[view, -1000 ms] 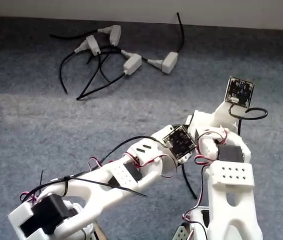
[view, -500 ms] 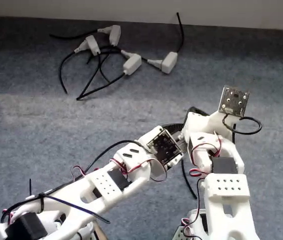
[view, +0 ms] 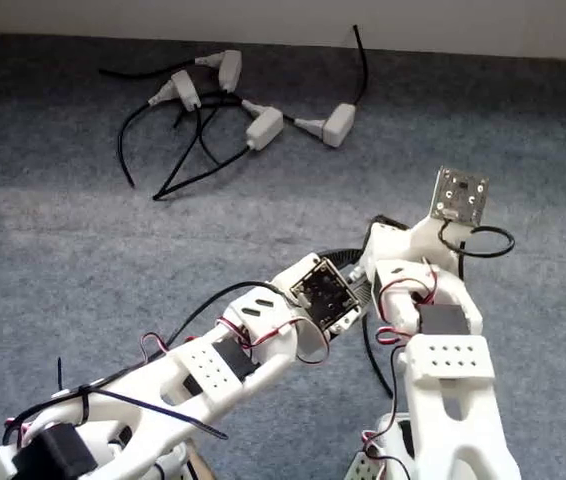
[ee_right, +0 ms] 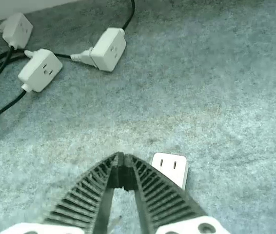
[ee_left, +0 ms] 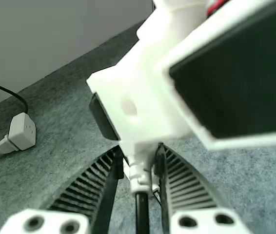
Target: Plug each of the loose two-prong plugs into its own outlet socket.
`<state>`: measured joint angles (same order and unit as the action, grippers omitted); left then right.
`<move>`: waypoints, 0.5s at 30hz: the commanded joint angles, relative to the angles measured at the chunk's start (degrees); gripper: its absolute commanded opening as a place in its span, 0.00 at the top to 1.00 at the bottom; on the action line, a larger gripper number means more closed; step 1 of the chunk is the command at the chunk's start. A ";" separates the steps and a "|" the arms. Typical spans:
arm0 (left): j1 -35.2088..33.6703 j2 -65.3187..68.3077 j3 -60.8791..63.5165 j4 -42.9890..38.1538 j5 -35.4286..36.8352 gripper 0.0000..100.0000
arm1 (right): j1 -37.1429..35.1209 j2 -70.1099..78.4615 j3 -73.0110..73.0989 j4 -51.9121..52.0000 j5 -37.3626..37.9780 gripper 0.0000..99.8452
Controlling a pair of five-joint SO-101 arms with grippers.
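- Grey carpet (ee_right: 226, 97): right gripper (ee_right: 124, 165) is pinched fully closed on nothing, with a white socket (ee_right: 169, 167) just beside its tips.
- Left gripper (ee_left: 139, 158) is clamped on a white plug (ee_left: 139, 178) with a black cord (ee_left: 142, 214).

High camera looks down from over the carpet's (view: 63, 260) near edge toward its far edge. Both wrist cameras sit low and close, facing that way, and all three catch one outlet socket (view: 335, 124).

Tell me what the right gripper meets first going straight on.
Probably bare carpet just ahead of the right gripper; the near socket sits beside that line, not on it. Depth is unclear.
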<state>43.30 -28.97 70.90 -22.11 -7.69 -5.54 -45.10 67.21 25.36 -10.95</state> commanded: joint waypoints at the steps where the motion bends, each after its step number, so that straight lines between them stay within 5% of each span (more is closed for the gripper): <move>1: -2.33 -3.12 -5.32 -1.05 0.35 0.99 | 1.19 0.75 3.74 -4.35 0.09 0.99; 15: -3.21 -14.81 -2.95 -0.62 0.44 0.99 | 1.01 0.75 7.43 -9.45 0.09 0.99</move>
<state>41.45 -35.82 71.16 -22.02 -7.60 -5.45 -45.36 71.87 15.87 -11.03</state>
